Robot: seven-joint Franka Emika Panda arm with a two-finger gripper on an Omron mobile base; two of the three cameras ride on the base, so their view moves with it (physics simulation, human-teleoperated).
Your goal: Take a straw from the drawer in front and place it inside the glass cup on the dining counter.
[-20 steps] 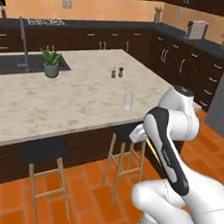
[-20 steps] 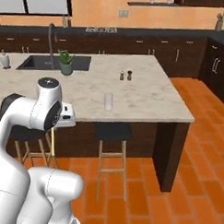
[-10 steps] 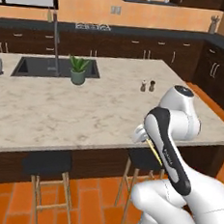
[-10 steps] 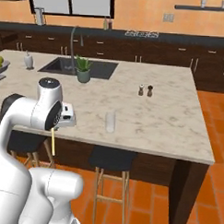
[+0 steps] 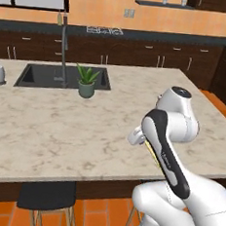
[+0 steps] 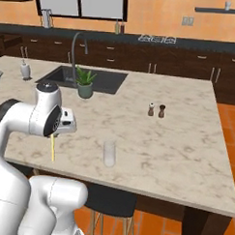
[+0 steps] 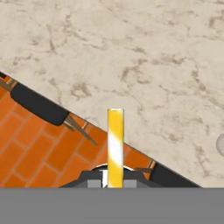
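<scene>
I have the thin pale yellow straw [image 6: 52, 149] clenched in the claw [image 7: 114, 183], held roughly level over the near edge of the beige marbled tabletop [image 6: 181, 137] (not yet ready for dropping in), with the clear glass tumbler [image 6: 109, 153] standing near.

We see potted plant [image 6: 84, 82] beside sink [image 6: 100, 80]; salt and pepper shakers [image 6: 156, 110] well right of sink; stool [image 5: 46, 197] below.
</scene>
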